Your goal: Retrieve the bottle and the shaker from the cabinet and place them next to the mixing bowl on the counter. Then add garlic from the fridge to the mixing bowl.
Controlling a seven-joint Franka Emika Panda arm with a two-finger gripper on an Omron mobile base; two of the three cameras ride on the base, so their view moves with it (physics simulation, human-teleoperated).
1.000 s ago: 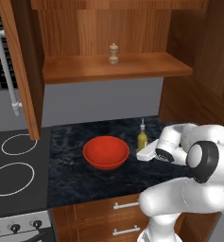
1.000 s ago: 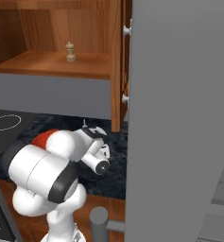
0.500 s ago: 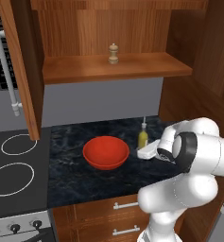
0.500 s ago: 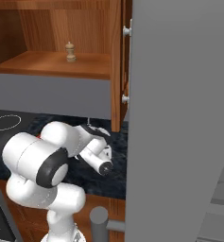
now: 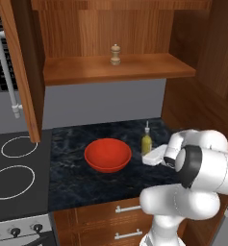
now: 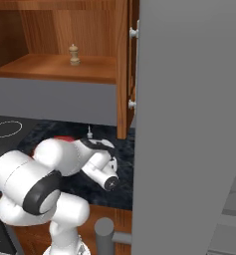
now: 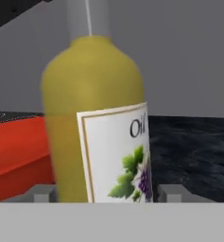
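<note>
The bottle [image 5: 146,142], yellow oil with a white label, stands upright on the dark counter just right of the red mixing bowl [image 5: 107,154]. My gripper [image 5: 149,154] is level with its lower half. In the hand view the bottle [image 7: 97,123] sits between my two fingertips [image 7: 170,193]. The gripper [image 7: 107,194] is open, with a small gap showing at the right fingertip. Part of the bowl [image 7: 19,151] shows behind the bottle on the left. The shaker [image 5: 115,54], a small wooden mill, stands on the open cabinet's shelf [image 5: 149,65]; it is the same shaker [image 6: 74,55] in the right base view.
The cabinet door [image 5: 20,72] hangs open at the left, above the stove [image 5: 14,168] with its ring burners. A wooden side wall [image 5: 202,86] rises right of the counter. The tall grey fridge [image 6: 189,124] stands close on the right, beside the other open cabinet door [image 6: 132,64].
The arm's elbow and upper links have swung round while the hand stayed at the bottle. The bottle has shifted slightly; bowl and shaker have not moved.
</note>
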